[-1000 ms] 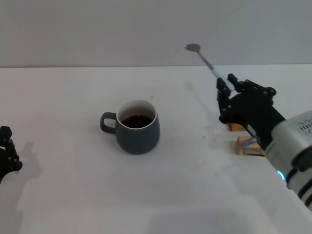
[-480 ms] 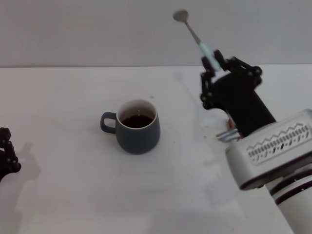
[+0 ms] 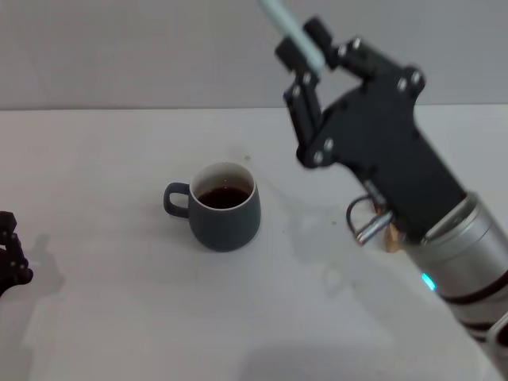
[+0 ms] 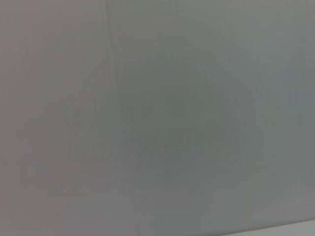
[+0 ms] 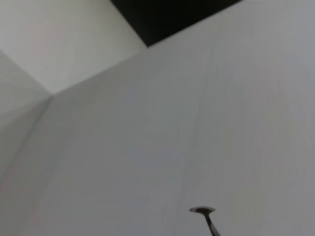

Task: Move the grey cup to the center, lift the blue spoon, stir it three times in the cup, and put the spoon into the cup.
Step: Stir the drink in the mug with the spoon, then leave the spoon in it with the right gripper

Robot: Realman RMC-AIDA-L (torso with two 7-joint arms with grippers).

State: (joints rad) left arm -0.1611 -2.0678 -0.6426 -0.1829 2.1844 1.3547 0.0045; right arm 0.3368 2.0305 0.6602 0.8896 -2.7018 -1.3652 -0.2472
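Observation:
The grey cup (image 3: 223,206) stands upright on the white table near its middle, handle to the left, dark liquid inside. My right gripper (image 3: 300,54) is raised high, up and to the right of the cup, shut on the pale blue handle of the blue spoon (image 3: 282,17). The spoon points up and left; its bowl is cut off by the head view's top edge. The silver bowl shows in the right wrist view (image 5: 203,211) against the wall. My left gripper (image 3: 9,258) is parked at the table's left edge.
A small wooden block (image 3: 390,236) peeks out on the table behind the right arm. The white table (image 3: 119,302) stretches in front of and around the cup. The left wrist view shows only a plain grey surface.
My right gripper has risen and moved left toward the cup with the spoon in it. The spoon's bowl has left the head view's top. The cup and left arm stayed still.

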